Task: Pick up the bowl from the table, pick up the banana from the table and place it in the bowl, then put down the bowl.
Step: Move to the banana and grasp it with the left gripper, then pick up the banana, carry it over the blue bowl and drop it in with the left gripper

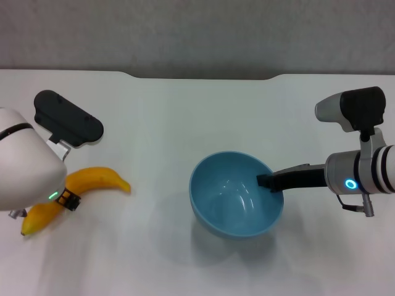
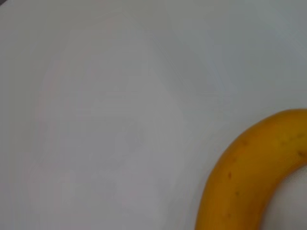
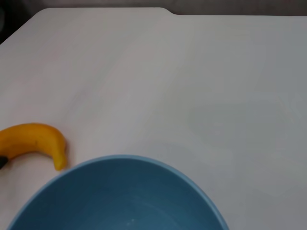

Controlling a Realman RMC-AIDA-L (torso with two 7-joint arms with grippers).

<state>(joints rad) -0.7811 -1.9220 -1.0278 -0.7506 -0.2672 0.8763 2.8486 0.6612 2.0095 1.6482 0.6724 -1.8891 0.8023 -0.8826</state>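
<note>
At the left, the banana (image 1: 86, 185) lies on the table (image 1: 185, 123) with the left hand (image 1: 66, 200) lowered over it; whether its grip has closed cannot be told. Right of centre, the bowl (image 1: 236, 194) is clamped at its rim by the right hand (image 1: 266, 182). Banana pickup is judged underway; a secure grasp is needed next.

White tabletop (image 1: 185, 123) fills view (shallow notch at far edge); plain grey wall (image 1: 197, 31) behind.
</note>
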